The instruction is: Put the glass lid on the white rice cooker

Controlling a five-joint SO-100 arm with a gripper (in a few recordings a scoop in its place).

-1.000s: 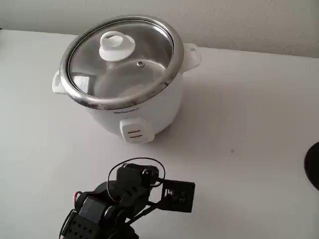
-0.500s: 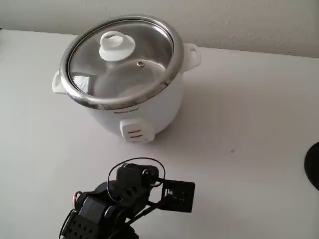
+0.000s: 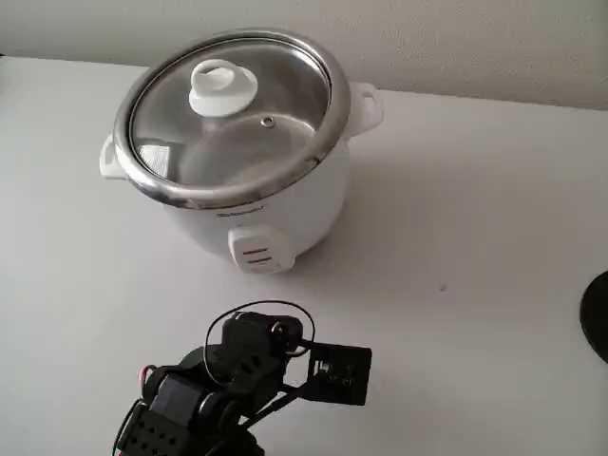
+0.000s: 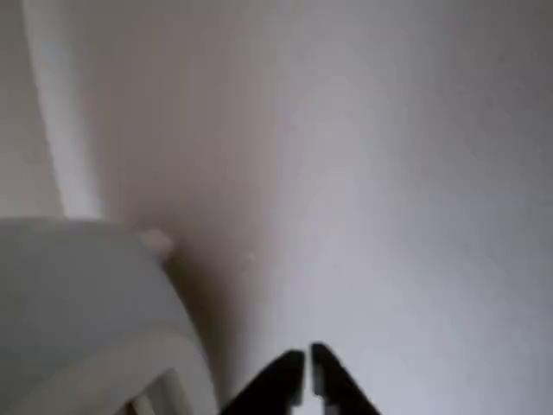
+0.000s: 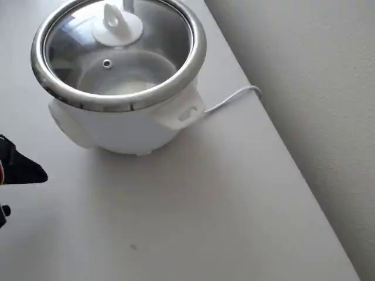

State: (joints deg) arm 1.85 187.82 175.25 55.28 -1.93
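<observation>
Gripper (image 4: 306,367) at bottom edge of wrist view, black fingers nearly touching, thin slit between tips, nothing held. Arm (image 3: 237,380) folded low at near edge of table (image 3: 475,237) in fixed view (well apart from cooker). Beyond it, white rice cooker (image 3: 256,214), front switch facing arm. Glass lid (image 3: 233,109) seated on cooker rim, white knob (image 5: 117,23) up. White cord (image 5: 231,99) trails off far table edge in overhead view.
</observation>
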